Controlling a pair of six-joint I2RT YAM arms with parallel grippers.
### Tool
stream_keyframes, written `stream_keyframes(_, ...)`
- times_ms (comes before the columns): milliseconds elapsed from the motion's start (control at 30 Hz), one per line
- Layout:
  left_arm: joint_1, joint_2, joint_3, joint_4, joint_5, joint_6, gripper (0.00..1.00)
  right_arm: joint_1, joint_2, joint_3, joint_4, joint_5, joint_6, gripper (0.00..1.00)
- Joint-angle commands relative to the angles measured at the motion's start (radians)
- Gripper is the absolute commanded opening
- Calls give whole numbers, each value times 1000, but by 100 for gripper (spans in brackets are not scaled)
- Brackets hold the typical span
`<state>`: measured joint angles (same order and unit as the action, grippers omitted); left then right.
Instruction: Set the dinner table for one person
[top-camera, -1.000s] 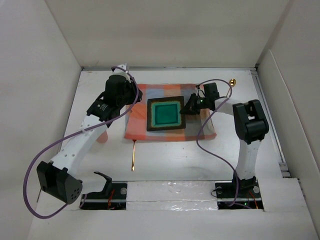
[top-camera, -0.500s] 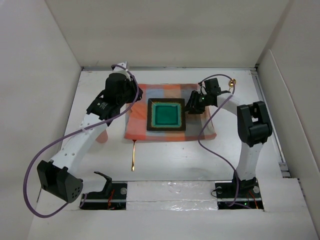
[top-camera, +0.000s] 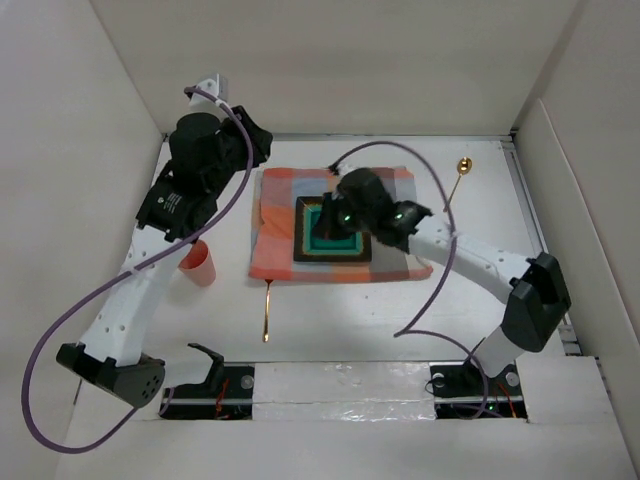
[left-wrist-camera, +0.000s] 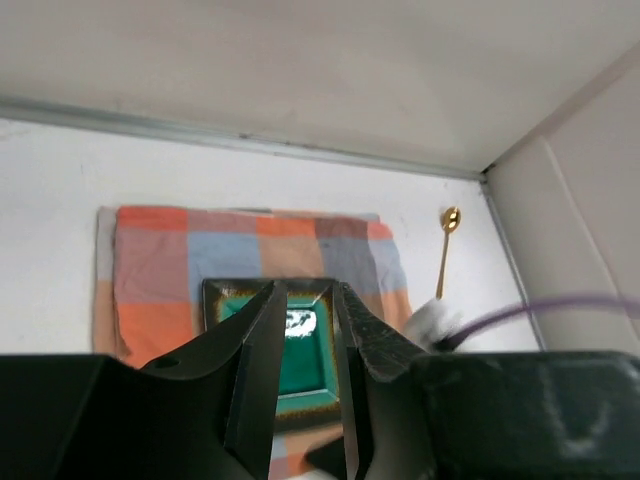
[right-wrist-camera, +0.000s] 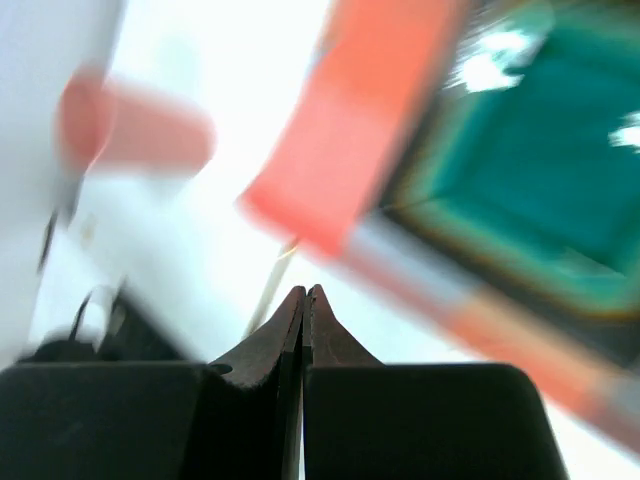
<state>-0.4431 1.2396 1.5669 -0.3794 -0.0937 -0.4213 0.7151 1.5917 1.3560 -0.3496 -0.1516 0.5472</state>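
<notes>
The white dinner table (top-camera: 350, 320) carries an orange-and-grey checked cloth (top-camera: 280, 215). A square green plate with a dark rim (top-camera: 352, 246) lies on the cloth. My right gripper (top-camera: 320, 235) is shut and empty, reaching left over the plate. The right wrist view is blurred; it shows the shut gripper (right-wrist-camera: 305, 291), the plate (right-wrist-camera: 520, 180) and the cloth (right-wrist-camera: 350, 150). My left gripper (top-camera: 260, 143) is raised at the back left, off the cloth. In the left wrist view this gripper (left-wrist-camera: 308, 292) is slightly open and empty, with the plate (left-wrist-camera: 302, 345) seen through the gap.
An orange cup (top-camera: 198, 262) stands left of the cloth. A gold utensil (top-camera: 266, 310) lies at the cloth's front left corner. A gold spoon (top-camera: 458, 180) lies at the back right, also in the left wrist view (left-wrist-camera: 445, 250). White walls enclose the table.
My right arm has swung left from the cloth's right edge to above the plate. My left arm has risen and pulled back left, uncovering the orange cup.
</notes>
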Motion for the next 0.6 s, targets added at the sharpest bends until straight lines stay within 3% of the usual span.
stream_keyframes(0, 1, -29, 122, -12, -38, 16, 23, 167, 81, -5, 27, 188, 83, 0)
stream_keyframes(67, 1, -29, 192, -22, -37, 21, 23, 240, 137, 47, -17, 230, 95, 6)
stream_keyframes(100, 1, -38, 221, -29, -34, 18, 24, 304, 213, 110, -35, 268, 96, 22)
stream_keyframes(133, 1, -38, 222, -29, -34, 18, 24, 305, 214, 111, -35, 268, 96, 22)
stream_keyframes(267, 1, -106, 167, -1, -3, -16, 27, 392, 333, 207, -54, 317, 95, 43)
stream_keyframes(567, -14, -252, -27, 16, 39, -37, 28, 474, 606, 417, -187, 449, 157, 46)
